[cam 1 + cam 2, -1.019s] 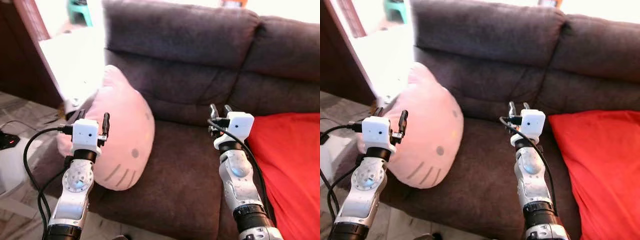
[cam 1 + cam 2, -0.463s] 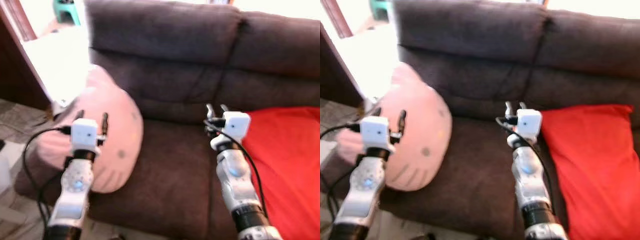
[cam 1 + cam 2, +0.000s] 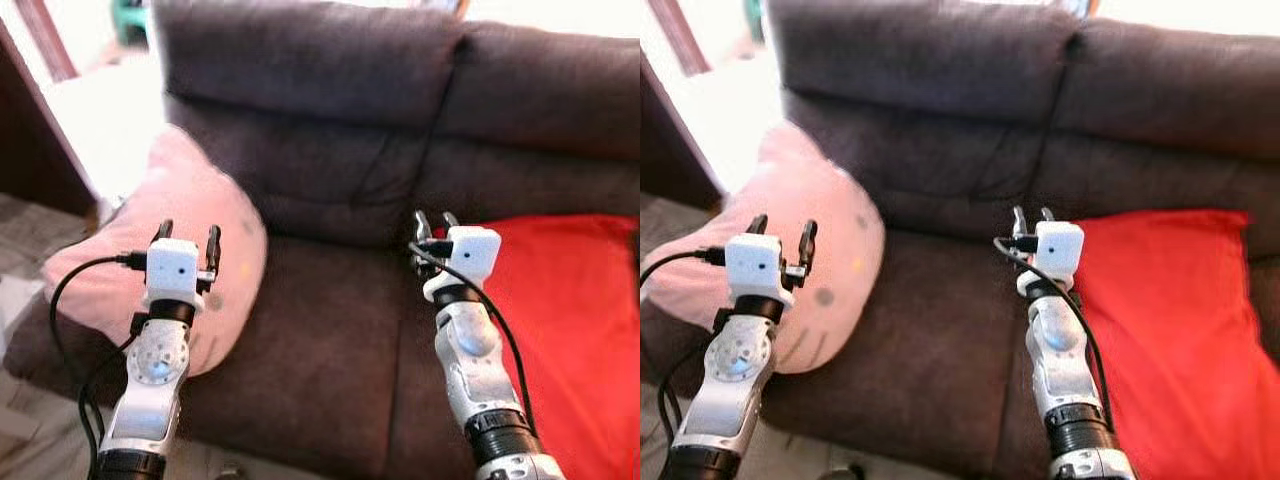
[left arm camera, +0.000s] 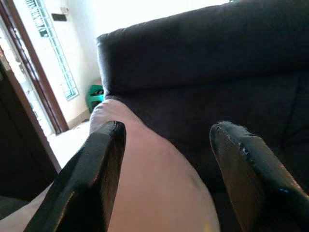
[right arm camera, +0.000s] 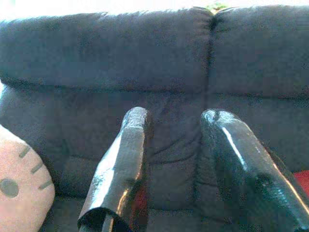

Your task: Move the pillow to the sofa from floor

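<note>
- Nearest me, my left hand [image 3: 187,236] is held up with its fingers spread and nothing between them, just in front of the pink pillow [image 3: 200,225]. My right hand [image 3: 432,222] is raised over the middle seat, fingers parted a little, also empty.
- The pillow lies on the left end of the sofa [image 3: 330,330], tilted against the backrest, with part of it hanging past the seat's outer edge.
- My worry: that overhang could let it tip or slide back to the floor, especially if my left hand brushes it while pulling away.
- The seat is soft dark brown fabric, so it should grip the pillow somewhat. A red cushion [image 3: 1160,300] fills the right seat.
- Beyond, there is a dark wooden door frame [image 4: 29,87] and very bright daylight behind it.
</note>
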### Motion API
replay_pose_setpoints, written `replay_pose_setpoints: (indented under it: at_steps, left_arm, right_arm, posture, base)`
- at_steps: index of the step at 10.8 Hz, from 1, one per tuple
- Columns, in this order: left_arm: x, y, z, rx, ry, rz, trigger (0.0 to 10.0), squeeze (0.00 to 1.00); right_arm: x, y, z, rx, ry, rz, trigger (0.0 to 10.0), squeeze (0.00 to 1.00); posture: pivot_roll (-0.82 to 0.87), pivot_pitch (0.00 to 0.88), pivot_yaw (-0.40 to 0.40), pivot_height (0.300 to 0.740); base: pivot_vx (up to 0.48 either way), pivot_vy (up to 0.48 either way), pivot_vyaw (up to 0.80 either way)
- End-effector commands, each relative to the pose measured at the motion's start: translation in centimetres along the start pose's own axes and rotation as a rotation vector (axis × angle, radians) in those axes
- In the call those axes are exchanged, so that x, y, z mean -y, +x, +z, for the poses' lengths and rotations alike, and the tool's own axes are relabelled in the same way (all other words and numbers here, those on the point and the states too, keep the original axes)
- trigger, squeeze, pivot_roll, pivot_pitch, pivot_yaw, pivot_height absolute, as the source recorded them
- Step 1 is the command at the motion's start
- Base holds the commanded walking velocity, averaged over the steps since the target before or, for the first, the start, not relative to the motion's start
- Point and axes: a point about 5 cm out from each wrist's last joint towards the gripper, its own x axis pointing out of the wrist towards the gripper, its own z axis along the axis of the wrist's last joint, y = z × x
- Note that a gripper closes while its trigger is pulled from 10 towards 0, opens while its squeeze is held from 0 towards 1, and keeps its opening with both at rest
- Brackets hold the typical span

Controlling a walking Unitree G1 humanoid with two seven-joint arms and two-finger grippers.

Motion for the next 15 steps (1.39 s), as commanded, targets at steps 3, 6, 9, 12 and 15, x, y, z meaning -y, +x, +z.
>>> replay_pose_setpoints:
  at_steps: [3, 6, 9, 12, 15]
  left_arm:
    - [-0.14, -0.10, 0.39, 0.026, 0.000, 0.002, 10.0, 0.00]
    - [-0.10, -0.30, 0.33, 0.025, -0.004, 0.001, 10.0, 0.00]
    - [-0.07, -0.28, 0.48, 0.036, -0.009, 0.005, 10.0, 0.00]
    - [0.01, -0.31, 0.52, 0.040, -0.011, 0.004, 10.0, 0.00]
    - [-0.05, -0.30, 0.66, 0.049, -0.015, 0.006, 10.0, 0.00]
  right_arm:
    - [-0.07, -0.22, -0.44, -0.018, 0.005, -0.002, 10.0, 0.00]
    - [-0.13, -0.37, -0.74, -0.030, 0.000, -0.001, 10.0, 0.00]
    - [0.16, -0.27, -0.68, -0.031, -0.007, -0.005, 10.0, 0.00]
    - [0.20, -0.37, -0.86, -0.038, -0.011, -0.005, 10.0, 0.00]
    - [0.19, -0.42, -0.93, -0.043, -0.012, -0.008, 10.0, 0.00]
  posture:
    - [0.20, 0.145, -0.057, 0.740]
    - [0.19, 0.153, -0.057, 0.740]
    - [0.19, 0.164, -0.060, 0.740]
    - [0.20, 0.169, -0.061, 0.740]
    - [0.19, 0.171, -0.061, 0.740]
  base:
    - [0.000, -0.096, 0.00]
    - [0.000, -0.099, 0.00]
    - [0.000, -0.296, 0.00]
    - [0.000, -0.303, 0.00]
    - [0.000, -0.335, 0.00]
